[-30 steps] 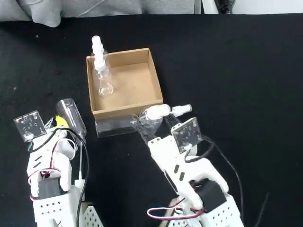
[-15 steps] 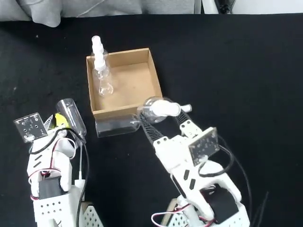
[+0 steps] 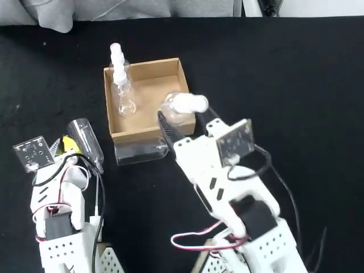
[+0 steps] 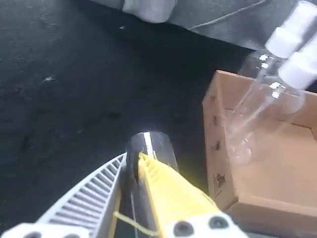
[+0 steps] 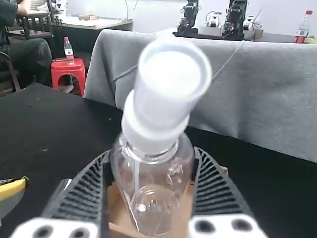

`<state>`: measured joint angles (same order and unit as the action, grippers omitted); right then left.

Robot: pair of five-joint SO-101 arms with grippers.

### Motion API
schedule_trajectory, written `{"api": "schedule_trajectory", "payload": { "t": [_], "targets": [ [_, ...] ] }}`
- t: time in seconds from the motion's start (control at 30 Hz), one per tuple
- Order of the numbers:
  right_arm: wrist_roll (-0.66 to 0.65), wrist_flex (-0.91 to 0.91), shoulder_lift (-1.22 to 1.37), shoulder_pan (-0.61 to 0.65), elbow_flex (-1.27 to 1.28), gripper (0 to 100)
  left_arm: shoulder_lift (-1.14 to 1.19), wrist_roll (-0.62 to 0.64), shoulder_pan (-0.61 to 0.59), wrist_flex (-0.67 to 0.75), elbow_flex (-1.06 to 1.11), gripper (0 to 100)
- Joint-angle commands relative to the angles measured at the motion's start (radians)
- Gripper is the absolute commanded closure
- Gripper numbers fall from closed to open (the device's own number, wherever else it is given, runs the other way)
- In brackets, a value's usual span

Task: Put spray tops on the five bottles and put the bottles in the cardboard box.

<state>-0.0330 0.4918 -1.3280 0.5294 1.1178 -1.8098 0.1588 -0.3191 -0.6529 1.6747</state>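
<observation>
High view: right arm extends up-frame from lower right. right gripper [image 3: 181, 118] clamped on spray-topped bottle [image 3: 175, 106], over lower-right part of cardboard box [image 3: 149, 63], frame centre. Left arm at lower left, left gripper [image 3: 74, 147] closed on uncapped bottle [image 3: 85, 138]. Two finished bottles [image 3: 120, 85] lean at box upper-left corner. Loose bottle [image 3: 139, 152] lies just below box.

A robotics lab: further arms [image 5: 236, 19] stand on a grey-draped table [image 5: 277, 89].

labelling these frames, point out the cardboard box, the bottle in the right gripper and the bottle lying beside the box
cardboard box [image 3: 147, 63], high view, far rim
held bottle [image 5: 151, 191], right wrist view, clear body
lying bottle [image 3: 139, 152], high view, clear side
</observation>
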Motion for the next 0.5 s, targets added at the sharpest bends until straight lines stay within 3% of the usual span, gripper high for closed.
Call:
{"api": "schedule_trajectory", "payload": {
  "t": [0.0,0.47],
  "targets": [
    [0.006,-0.089,0.122,0.071,-0.09,92.8,-0.011,-0.003,-0.022,0.025,-0.013,97],
    [0.008,-0.252,0.483,0.086,-0.197,92.8,-0.011,-0.003,-0.028,0.137,0.025,97]
  ]
}}
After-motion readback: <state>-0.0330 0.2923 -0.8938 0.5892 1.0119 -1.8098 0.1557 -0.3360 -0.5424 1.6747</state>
